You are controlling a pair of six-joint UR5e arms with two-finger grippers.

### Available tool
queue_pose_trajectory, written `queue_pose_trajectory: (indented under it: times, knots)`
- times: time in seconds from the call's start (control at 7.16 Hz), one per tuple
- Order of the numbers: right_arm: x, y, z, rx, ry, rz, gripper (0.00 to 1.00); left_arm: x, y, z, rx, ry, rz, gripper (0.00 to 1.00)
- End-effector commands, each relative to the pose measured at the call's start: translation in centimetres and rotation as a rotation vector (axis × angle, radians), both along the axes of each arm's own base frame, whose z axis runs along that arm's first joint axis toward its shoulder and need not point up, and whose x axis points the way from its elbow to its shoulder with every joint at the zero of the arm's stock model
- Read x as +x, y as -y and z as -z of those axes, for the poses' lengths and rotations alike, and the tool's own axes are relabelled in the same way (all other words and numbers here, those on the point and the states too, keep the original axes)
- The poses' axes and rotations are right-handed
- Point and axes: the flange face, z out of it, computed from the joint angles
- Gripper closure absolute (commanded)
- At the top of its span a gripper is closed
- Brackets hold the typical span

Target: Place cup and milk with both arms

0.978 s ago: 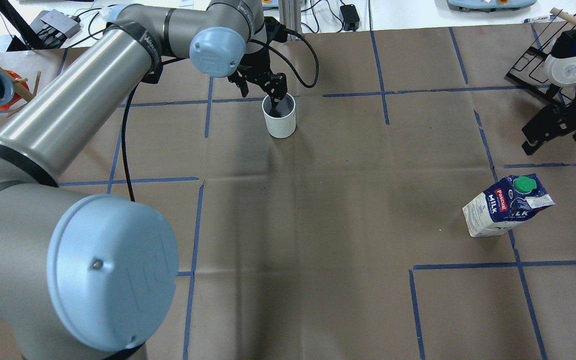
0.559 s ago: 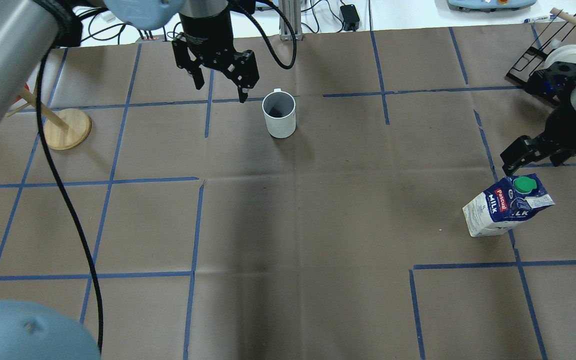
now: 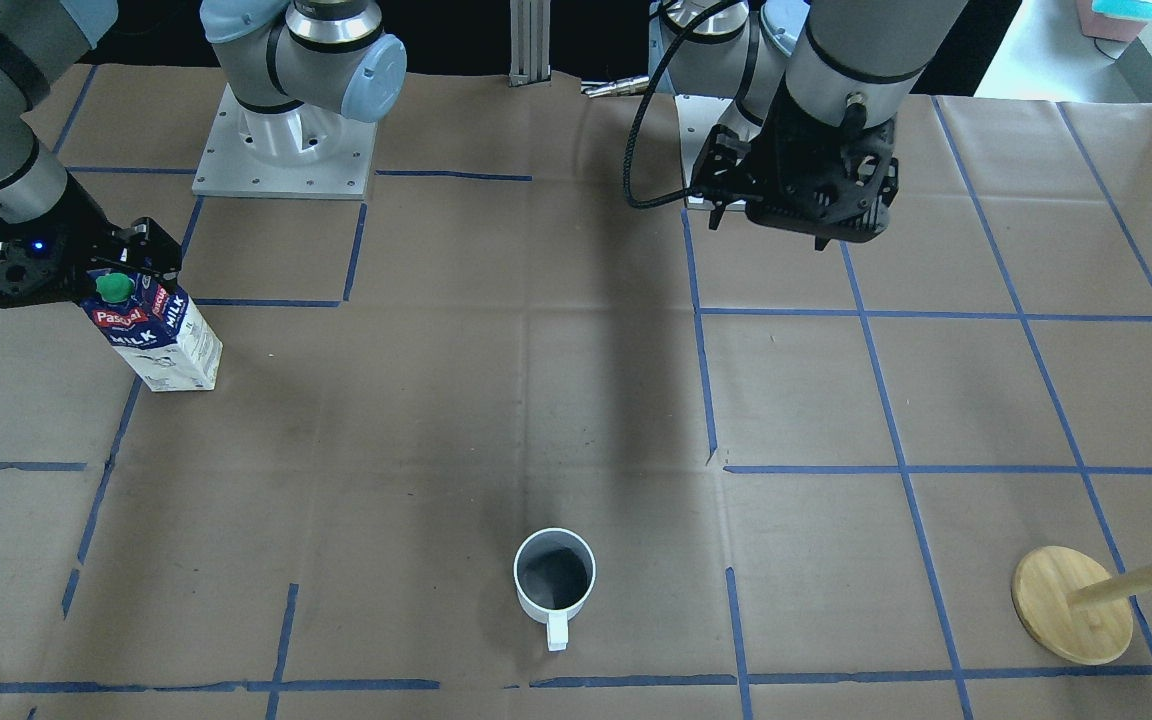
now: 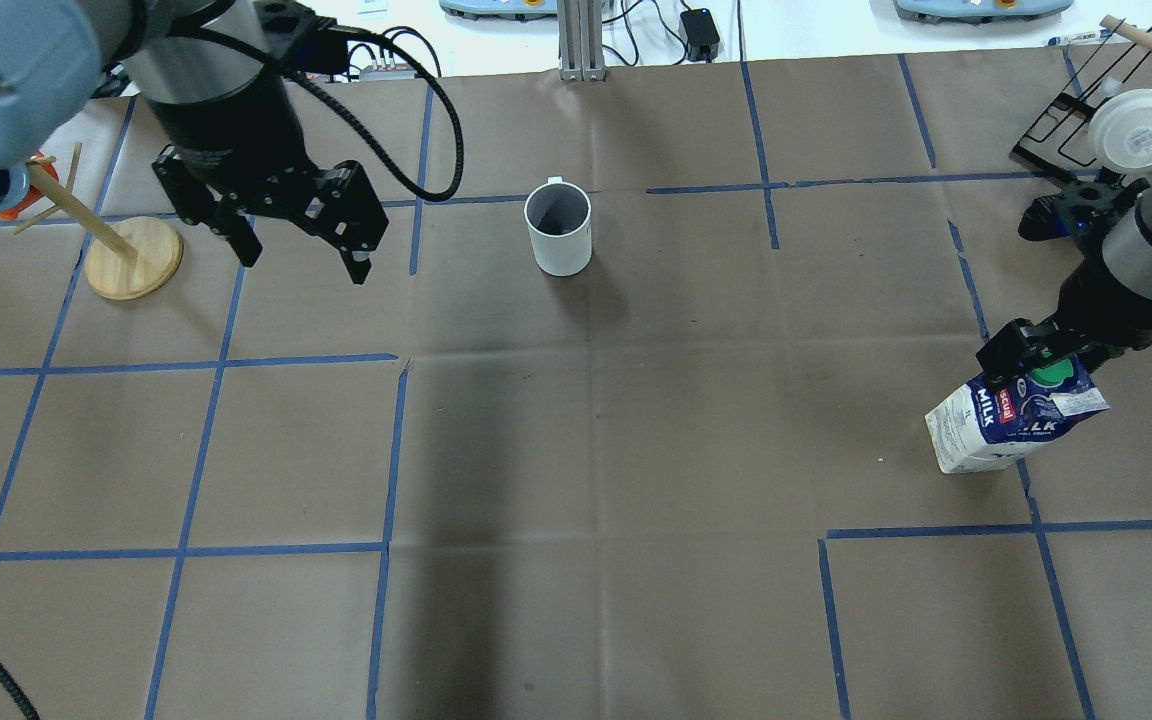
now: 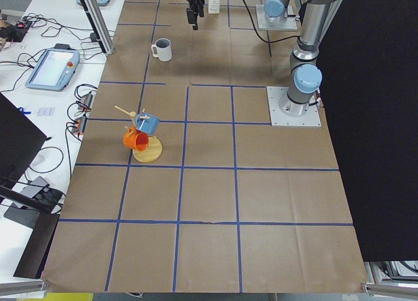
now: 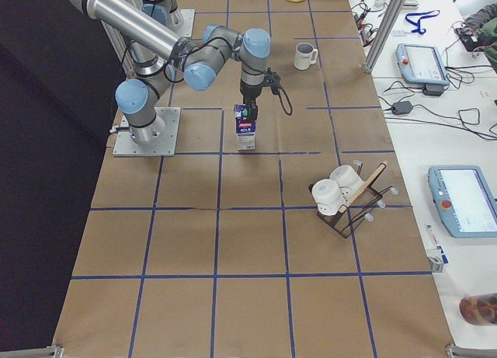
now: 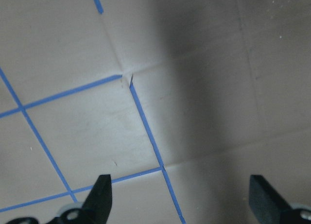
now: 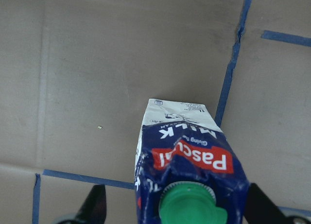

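The white cup [image 4: 561,250] stands upright at the table's far middle, handle pointing away from me; it also shows in the front view [image 3: 554,590]. My left gripper [image 4: 303,262] is open and empty, hovering well to the cup's left; its wrist view shows its fingertips [image 7: 102,197] over bare paper. The milk [image 4: 991,425] stands on the right, tilted in view. My right gripper [image 4: 1031,358] is open and straddles the carton's top; in the right wrist view its fingers [image 8: 95,207] flank the carton [image 8: 189,151] below its green cap.
A wooden mug tree [image 4: 131,260] with a blue and an orange mug stands at the far left. A black wire rack [image 4: 1061,115] with white cups sits at the far right. Blue tape lines grid the brown paper.
My left gripper let go of the cup, lifted out and moved left. My right gripper came down from near the rack onto the milk's top. Cup and milk have not moved.
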Motion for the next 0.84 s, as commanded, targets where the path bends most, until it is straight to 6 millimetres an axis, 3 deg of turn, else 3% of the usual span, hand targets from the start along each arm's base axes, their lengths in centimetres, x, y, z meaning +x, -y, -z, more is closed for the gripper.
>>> queue_pose_trajectory:
  times: [0.0, 0.28, 0.42, 0.56, 0.7]
  knots:
    - [0.0, -0.4, 0.9, 0.014, 0.002, 0.011, 0.00, 1.9, -2.9, -0.3, -0.052, 0.000, -0.047, 0.00]
    - [-0.3, -0.5, 0.9, 0.027, -0.026, 0.011, 0.01, 2.3, -3.1, 1.1, -0.054, 0.001, -0.058, 0.00]
    - [-0.3, -0.5, 0.8, 0.024, -0.026, 0.013, 0.29, 2.7, -3.1, 1.1, -0.050, 0.004, -0.060, 0.00]
    - [-0.3, -0.5, 0.8, 0.024, -0.026, 0.013, 0.50, 2.8, -3.0, 1.3, -0.047, 0.002, -0.064, 0.00]
    - [-0.2, -0.5, 0.8, 0.023, -0.024, 0.010, 0.52, 2.7, -2.8, 1.2, -0.048, 0.000, -0.069, 0.00]
